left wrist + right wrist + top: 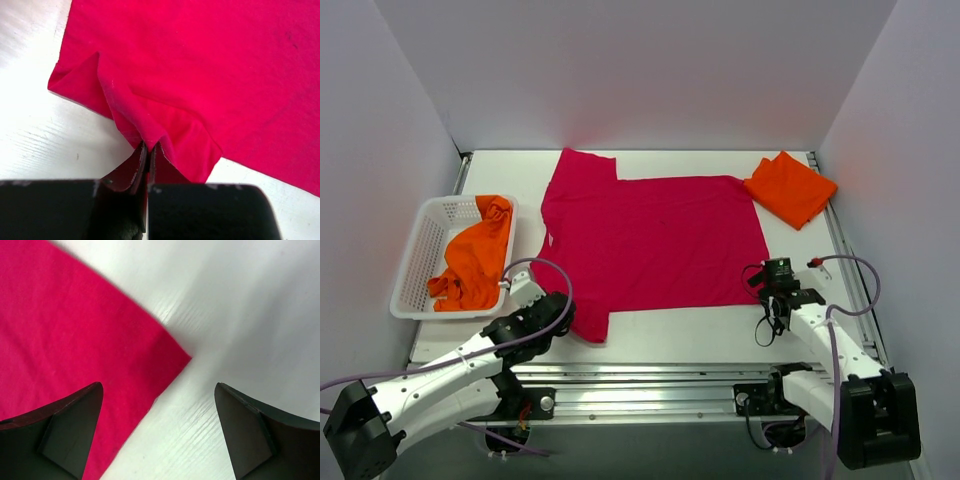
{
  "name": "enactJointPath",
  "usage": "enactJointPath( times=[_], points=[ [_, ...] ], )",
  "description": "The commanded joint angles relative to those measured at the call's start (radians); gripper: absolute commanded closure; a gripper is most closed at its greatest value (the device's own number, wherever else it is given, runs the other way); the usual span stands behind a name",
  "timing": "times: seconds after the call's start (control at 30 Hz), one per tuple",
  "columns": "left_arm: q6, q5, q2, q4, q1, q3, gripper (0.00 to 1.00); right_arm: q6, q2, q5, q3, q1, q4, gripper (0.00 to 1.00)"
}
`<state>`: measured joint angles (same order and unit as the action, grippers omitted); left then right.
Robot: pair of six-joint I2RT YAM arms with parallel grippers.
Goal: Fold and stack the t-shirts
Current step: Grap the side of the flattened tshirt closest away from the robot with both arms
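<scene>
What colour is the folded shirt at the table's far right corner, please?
Bright orange; the folded shirt shows best in the top view.

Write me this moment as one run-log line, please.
left pincer: shut on crimson t-shirt edge | right pincer: open beside its corner | folded orange t-shirt: far right | crumpled orange t-shirt: in basket

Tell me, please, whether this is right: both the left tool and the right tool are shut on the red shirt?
Only the left tool is shut on the red shirt; the right wrist view shows the right tool open, gripping nothing.
</scene>
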<state>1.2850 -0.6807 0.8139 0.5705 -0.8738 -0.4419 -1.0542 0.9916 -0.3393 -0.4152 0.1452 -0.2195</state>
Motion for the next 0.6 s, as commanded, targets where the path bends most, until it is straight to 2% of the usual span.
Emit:
enactJointPath(
  times=[0.0, 0.07, 0.13, 0.27, 0.47, 0.53, 0.57],
  points=[
    [-0.045, 0.033, 0.014, -0.078, 0.032, 0.002, 0.98, 0.014, 0.060, -0.006, -0.001, -0.058, 0.015, 0.11],
    [-0.058, 0.043, 0.019, -0.092, 0.041, 0.006, 0.98, 0.039, 0.096, 0.043, 0.012, -0.091, 0.072, 0.12],
    [-0.062, 0.049, 0.019, -0.098, 0.052, 0.009, 0.98, 0.046, 0.139, 0.080, 0.023, -0.101, 0.104, 0.18],
    [-0.072, 0.056, 0.022, -0.112, 0.065, 0.017, 0.98, 0.054, 0.179, 0.088, 0.021, -0.102, 0.143, 0.25],
    [-0.081, 0.072, 0.033, -0.130, 0.084, 0.023, 0.98, 0.054, 0.150, 0.072, 0.027, -0.102, 0.134, 0.50],
    [-0.081, 0.075, 0.039, -0.132, 0.085, 0.022, 0.98, 0.056, 0.140, 0.071, 0.029, -0.102, 0.131, 0.55],
    [-0.081, 0.076, 0.042, -0.132, 0.087, 0.020, 0.98, 0.054, 0.131, 0.068, 0.030, -0.101, 0.128, 0.65]
  ],
)
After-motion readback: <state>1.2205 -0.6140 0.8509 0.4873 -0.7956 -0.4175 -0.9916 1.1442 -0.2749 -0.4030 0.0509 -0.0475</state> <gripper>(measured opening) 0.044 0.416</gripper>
